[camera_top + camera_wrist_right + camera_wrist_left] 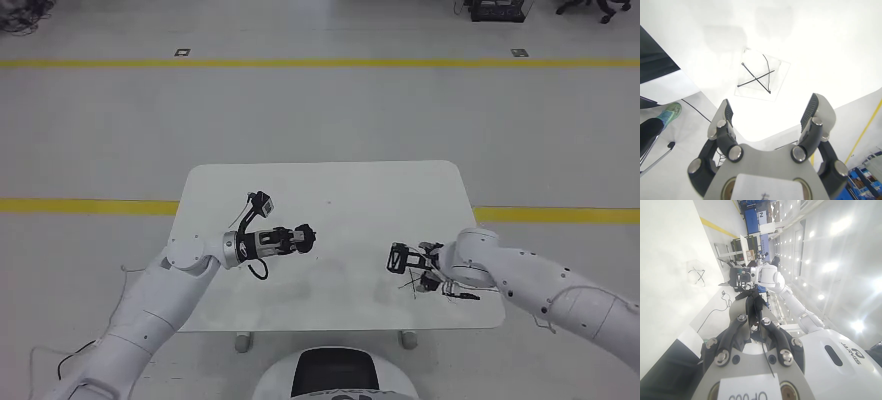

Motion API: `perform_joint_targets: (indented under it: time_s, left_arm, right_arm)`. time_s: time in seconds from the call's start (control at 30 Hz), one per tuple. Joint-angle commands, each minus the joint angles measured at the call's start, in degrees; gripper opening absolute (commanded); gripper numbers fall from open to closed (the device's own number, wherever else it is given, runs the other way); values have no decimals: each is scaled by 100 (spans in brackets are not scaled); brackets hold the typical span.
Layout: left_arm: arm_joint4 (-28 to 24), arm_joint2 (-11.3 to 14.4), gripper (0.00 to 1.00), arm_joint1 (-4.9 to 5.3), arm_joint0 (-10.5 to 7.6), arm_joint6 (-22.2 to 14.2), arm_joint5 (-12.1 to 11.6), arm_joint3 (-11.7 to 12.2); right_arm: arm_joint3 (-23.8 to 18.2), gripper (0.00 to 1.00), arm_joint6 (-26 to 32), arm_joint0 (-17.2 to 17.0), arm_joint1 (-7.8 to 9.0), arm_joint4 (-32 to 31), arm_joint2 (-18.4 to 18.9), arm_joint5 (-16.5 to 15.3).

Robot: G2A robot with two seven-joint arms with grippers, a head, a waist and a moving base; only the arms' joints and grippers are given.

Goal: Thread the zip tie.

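Note:
My left gripper (751, 298) is shut on a thin black zip tie (768, 364), whose tail runs back over the gripper's base. In the top view this gripper (303, 238) hovers over the middle of the white table (330, 190), pointing toward the other arm. My right gripper (770, 111) is open with nothing between its ribbed pads (809, 110). It hangs above a clear square tray (782, 75) where three black zip ties (755, 77) lie crossed. From above, the right gripper (397, 258) sits near the table's front right corner.
The tray (691, 265) lies close to the table's rounded front right corner (753, 139). A dark cable (696, 111) trails on the floor below that edge. The table's far half is bare white surface.

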Motion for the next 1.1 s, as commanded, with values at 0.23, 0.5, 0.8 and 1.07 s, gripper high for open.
perform_joint_targets:
  time_s: [0.23, 0.5, 0.8, 1.07]
  left_arm:
    - [0, 0, 0, 0, 0, 0, 0, 0]
    - [0, 0, 0, 0, 0, 0, 0, 0]
    - [0, 0, 0, 0, 0, 0, 0, 0]
    - [0, 0, 0, 0, 0, 0, 0, 0]
  right_arm:
    - [83, 41, -340, -118, -2, -300, 0, 0]
    - [343, 40, -673, -240, -188, -559, 0, 0]
    - [593, 40, -571, -308, -447, -387, 0, 0]
    - [743, 39, -168, -328, -637, -25, 0, 0]
